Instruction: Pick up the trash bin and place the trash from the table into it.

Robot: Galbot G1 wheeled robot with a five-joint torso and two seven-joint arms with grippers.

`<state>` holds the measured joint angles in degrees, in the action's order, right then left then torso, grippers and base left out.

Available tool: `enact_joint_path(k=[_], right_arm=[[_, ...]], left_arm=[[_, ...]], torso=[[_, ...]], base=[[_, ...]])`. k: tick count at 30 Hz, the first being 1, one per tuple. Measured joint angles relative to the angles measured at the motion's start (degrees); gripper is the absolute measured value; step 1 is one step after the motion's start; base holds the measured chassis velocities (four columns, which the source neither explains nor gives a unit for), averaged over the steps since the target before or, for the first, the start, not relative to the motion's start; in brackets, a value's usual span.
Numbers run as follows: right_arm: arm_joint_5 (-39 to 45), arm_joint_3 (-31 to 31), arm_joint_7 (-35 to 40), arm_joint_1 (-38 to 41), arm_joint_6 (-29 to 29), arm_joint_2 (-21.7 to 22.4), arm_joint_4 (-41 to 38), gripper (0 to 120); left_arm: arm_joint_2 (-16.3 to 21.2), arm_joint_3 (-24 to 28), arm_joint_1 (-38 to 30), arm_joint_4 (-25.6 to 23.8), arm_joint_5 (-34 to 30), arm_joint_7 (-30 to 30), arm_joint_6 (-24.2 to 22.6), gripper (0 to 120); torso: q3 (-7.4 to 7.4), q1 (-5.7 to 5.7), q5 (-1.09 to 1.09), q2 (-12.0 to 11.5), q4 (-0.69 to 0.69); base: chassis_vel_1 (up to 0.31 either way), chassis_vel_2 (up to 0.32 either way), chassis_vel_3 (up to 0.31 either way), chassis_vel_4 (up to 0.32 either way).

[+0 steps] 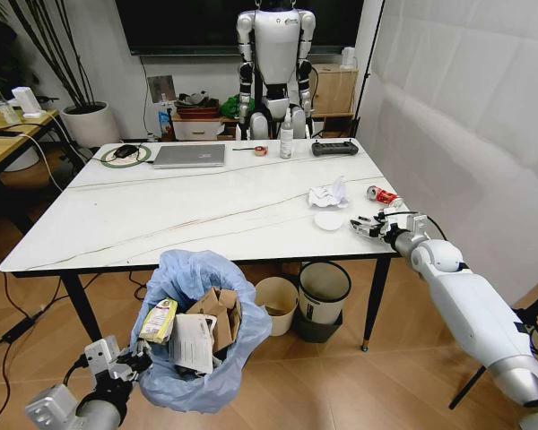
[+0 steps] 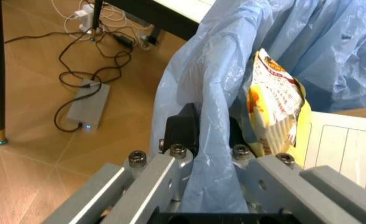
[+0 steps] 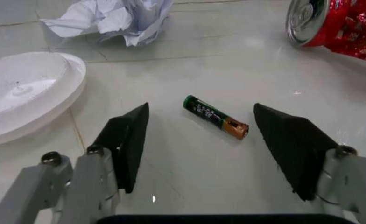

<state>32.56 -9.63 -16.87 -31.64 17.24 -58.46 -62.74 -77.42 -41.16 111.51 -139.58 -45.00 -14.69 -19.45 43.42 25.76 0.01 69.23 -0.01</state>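
Observation:
The trash bin [image 1: 202, 358], lined with a crinkled light-blue bag, hangs low in front of the table [image 1: 161, 215]. My left gripper [image 1: 130, 363] [image 2: 208, 135] is shut on the bin's rim and bag. A yellow wrapper [image 1: 160, 321] [image 2: 276, 112], torn cardboard [image 1: 220, 313] and white paper lie inside. My right gripper [image 1: 369, 228] [image 3: 201, 126] hovers open just above the table's right front corner, its fingers [image 3: 128, 140] either side of a small battery [image 3: 215, 117]. Nearby lie a crumpled tissue [image 1: 327, 194] [image 3: 114, 18], a white plate [image 1: 328, 219] [image 3: 27, 88] and a crushed red can [image 1: 381, 194] [image 3: 332, 23].
At the table's far edge are a laptop [image 1: 189, 156], a spray bottle [image 1: 286, 139], a black controller [image 1: 334, 148] and a tape roll [image 1: 260, 150]. A cream bin [image 1: 276, 305] and a black-rimmed white bin [image 1: 323, 291] stand under the table. Cables and an adapter [image 2: 88, 105] lie on the floor.

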Motion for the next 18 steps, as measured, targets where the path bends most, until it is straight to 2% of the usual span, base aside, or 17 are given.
enact_joint_path(k=[2, 4, 10, 11, 18], right_arm=[[0.0, 0.0, 0.1, -0.2, 0.1, 0.2, -0.3, 55], [0.0, 0.0, 0.1, -0.3, 0.1, 0.3, -0.6, 52], [0.1, 0.0, 0.2, -0.7, 0.3, 0.8, -1.4, 26], [0.1, 0.0, 0.2, -0.7, 0.3, 0.8, -1.4, 26], [0.1, 0.4, 0.2, -1.2, 0.4, 1.4, -2.3, 0]], left_arm=[[0.0, 0.0, -0.1, 0.0, 0.0, 0.0, 0.0, 1], [0.0, 0.0, -0.1, 0.0, 0.0, 0.0, 0.0, 1], [0.3, 0.2, -0.3, 0.1, -0.2, 0.0, 0.0, 1], [0.3, 0.2, -0.3, 0.1, -0.2, 0.0, 0.0, 1], [0.5, 0.0, -0.3, 0.1, -0.5, -0.1, -0.1, 1]], torso=[[0.0, 0.0, 0.0, 0.0, 0.0], [0.0, 0.0, 0.0, 0.0, 0.0], [0.01, 0.0, 0.0, 0.0, 0.0], [0.01, 0.0, 0.0, 0.0, 0.0], [0.01, 0.0, 0.0, 0.0, 0.0]], base=[[0.0, 0.0, 0.0, 0.0], [0.0, 0.0, 0.0, 0.0], [0.0, 0.0, 0.0, 0.0], [0.0, 0.0, 0.0, 0.0], [0.0, 0.0, 0.0, 0.0]])
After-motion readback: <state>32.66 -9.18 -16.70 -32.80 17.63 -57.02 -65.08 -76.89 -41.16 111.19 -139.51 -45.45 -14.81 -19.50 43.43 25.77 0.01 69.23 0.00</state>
